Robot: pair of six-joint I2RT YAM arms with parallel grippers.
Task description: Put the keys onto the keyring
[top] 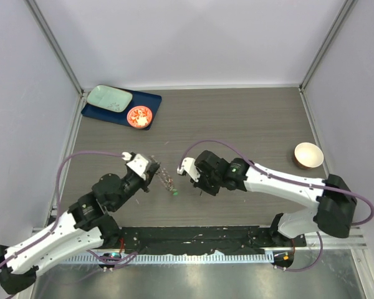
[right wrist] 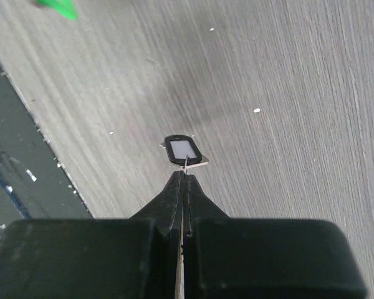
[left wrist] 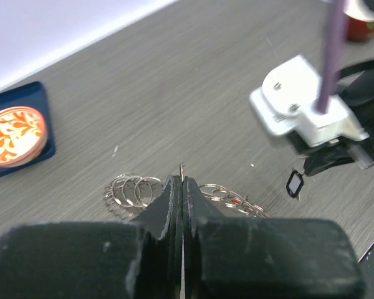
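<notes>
no readable txt, labels, brands or nos. on anything in any view.

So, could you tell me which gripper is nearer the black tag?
Right. The right gripper pinches the black tag by its loop; the left gripper sits apart, shut on the keyring.

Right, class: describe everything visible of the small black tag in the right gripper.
The black tag is a tiny rounded rectangle, plastic-looking: black frame around a pale window. A thin metal loop at its end is pinched in the shut right gripper. It sits over the grey wood-grain table; contact there is unclear.
</notes>
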